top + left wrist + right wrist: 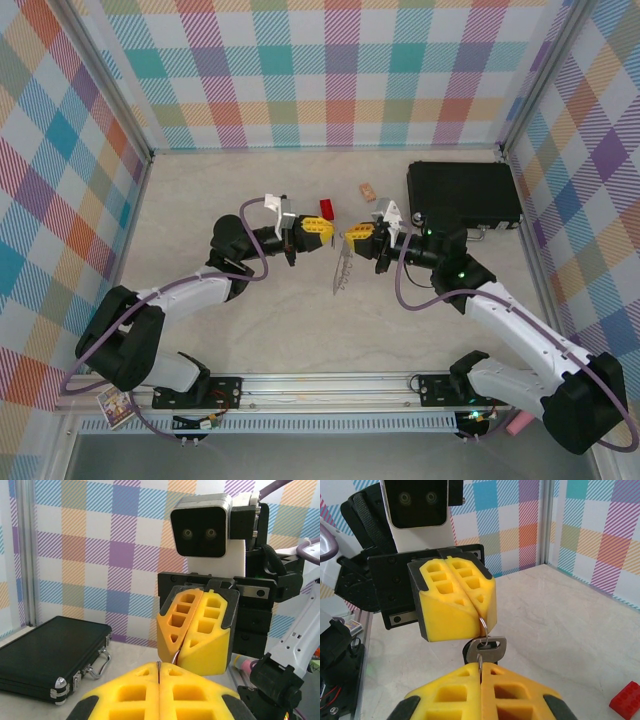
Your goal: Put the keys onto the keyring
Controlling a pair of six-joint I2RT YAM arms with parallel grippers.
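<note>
The left gripper (475,605) and right gripper (480,672) wear matt yellow plastic fingers, faintly grainy, set in black plastic frames. The key (487,648) has a dull grey metal look, and the wire loop (482,625) is thin and bright. The table (560,615) is smooth, pale and stone-patterned, with a soft sheen. The case (50,650) is pebbled matt black with shiny metal corners. The red block (626,700) is probably glossy plastic.
</note>
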